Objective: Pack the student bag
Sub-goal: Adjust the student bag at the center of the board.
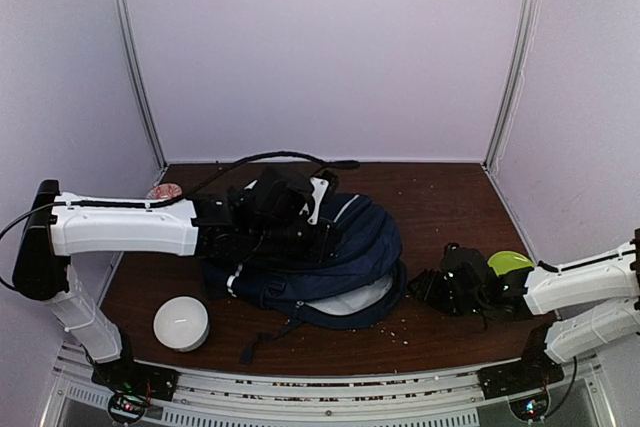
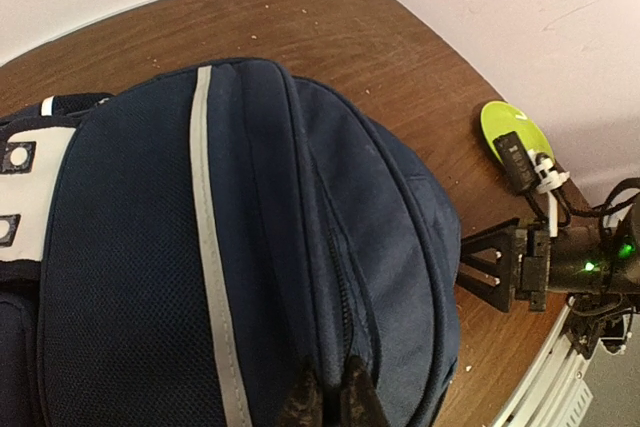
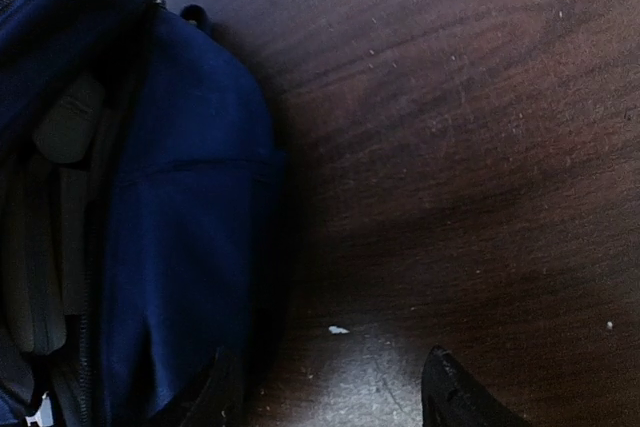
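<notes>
1. Right now the student bag (image 1: 345, 247) lies flat at mid-table (image 1: 440, 197), between the two arms. Light grey lining shows along its near edge, so one compartment looks open.
2. Left gripper (image 2: 327, 402) sits on top of the bag with its fingertips drawn almost together, right where the zip line (image 2: 342, 287) runs into them. It reads as a pinch on the zip seam or puller; the puller itself is hidden.
3. Right gripper (image 3: 330, 397) is low over bare table just beside the bag's right side, jaws spread wide, nothing in them.
4. Loose items outside the bag: a white bowl at near left, and a lime green object (image 1: 510, 262) by the right arm.
5. My read on the step: zip handling on the top compartment, with the left arm doing the work and the right arm idle. Packing is not finished while the bag is still open.
6. Next move calls for a steady pull along the zip track. The right gripper likely needs to pin or hold the fabric, otherwise the whole bag may slide with the pull.
</notes>
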### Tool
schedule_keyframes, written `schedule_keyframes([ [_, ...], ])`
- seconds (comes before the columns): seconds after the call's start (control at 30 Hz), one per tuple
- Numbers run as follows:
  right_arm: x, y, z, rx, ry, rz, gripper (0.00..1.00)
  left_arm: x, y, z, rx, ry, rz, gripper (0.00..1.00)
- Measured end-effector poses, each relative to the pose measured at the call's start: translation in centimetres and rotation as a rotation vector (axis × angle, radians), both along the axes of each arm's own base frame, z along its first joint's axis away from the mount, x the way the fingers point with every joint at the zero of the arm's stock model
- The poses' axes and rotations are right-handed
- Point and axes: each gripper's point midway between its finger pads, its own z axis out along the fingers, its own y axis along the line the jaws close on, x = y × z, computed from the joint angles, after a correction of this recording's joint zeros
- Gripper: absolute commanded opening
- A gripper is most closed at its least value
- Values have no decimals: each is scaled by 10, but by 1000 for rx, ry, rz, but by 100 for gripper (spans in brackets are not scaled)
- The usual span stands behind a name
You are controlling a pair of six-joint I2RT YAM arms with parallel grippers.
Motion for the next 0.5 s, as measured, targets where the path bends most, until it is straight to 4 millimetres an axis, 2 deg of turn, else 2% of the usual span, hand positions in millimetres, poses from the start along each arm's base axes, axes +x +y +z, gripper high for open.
schedule_keyframes([
  [0.07, 0, 1, -12, -12, 38, 6, 54, 1, 0, 1, -5, -4, 6, 0],
  [0.1, 0, 2, -18, -20, 60, 14, 49, 1, 0, 1, -8, -6, 9, 0],
  [0.27, 11, 23, -18, 1, 81, 62, 21, 2, 0, 2, -13, -17, 18, 0],
  [0.5, 46, 33, -12, -8, 84, 80, 5, 3, 2, 1, -14, -29, 31, 0],
])
